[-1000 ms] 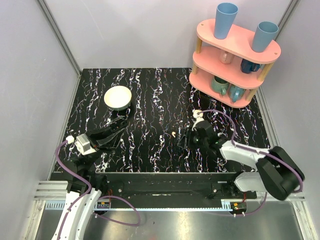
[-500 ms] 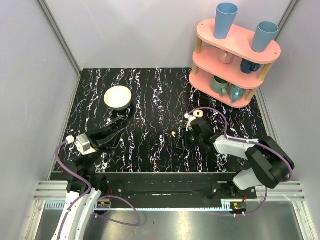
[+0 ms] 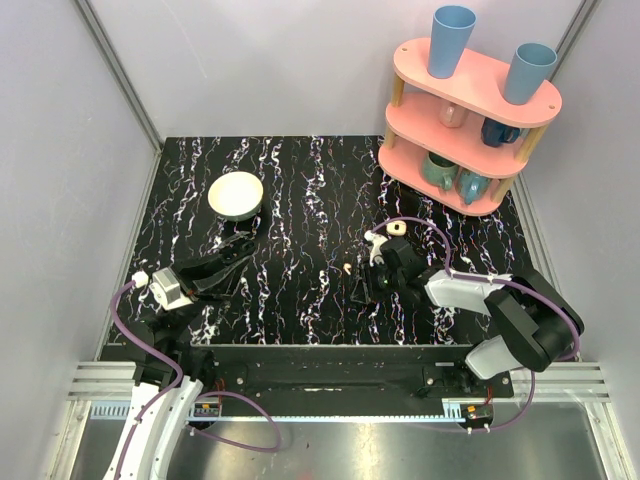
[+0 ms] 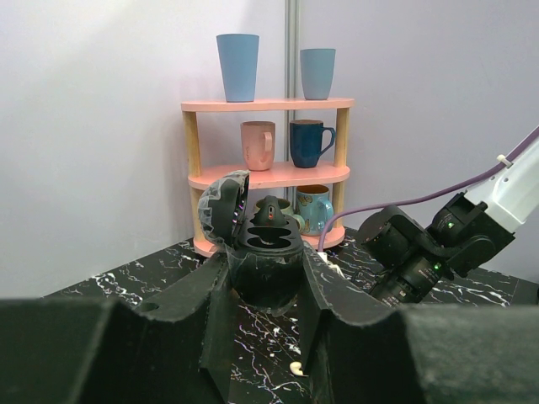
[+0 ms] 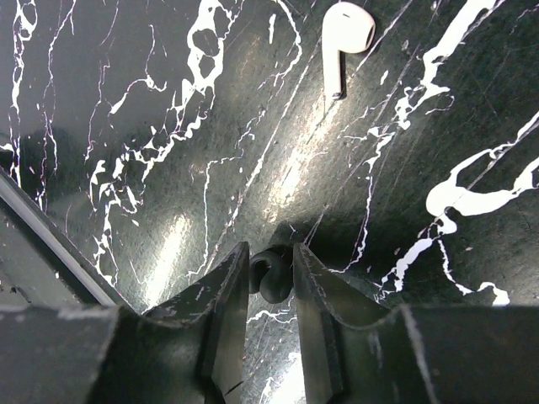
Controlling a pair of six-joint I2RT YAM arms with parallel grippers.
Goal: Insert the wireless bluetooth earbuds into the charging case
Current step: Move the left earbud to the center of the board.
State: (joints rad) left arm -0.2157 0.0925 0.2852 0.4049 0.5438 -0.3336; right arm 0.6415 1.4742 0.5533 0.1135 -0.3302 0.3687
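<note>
My left gripper is shut on a black charging case with its lid open and one dark earbud in it, the near slot empty; it sits at the left in the top view. One white earbud lies on the marbled tabletop, also seen in the top view and the left wrist view. My right gripper points down at the table just right of that earbud. Its fingers are closed on a small dark rounded piece. A second white earbud is not in view.
A small cream rounded piece with a dark centre lies just behind the right wrist. A cream bowl stands at the back left. A pink shelf with cups and mugs stands at the back right.
The right arm has shifted left toward the white earbud, uncovering the cream piece behind it. The left arm has not moved.
</note>
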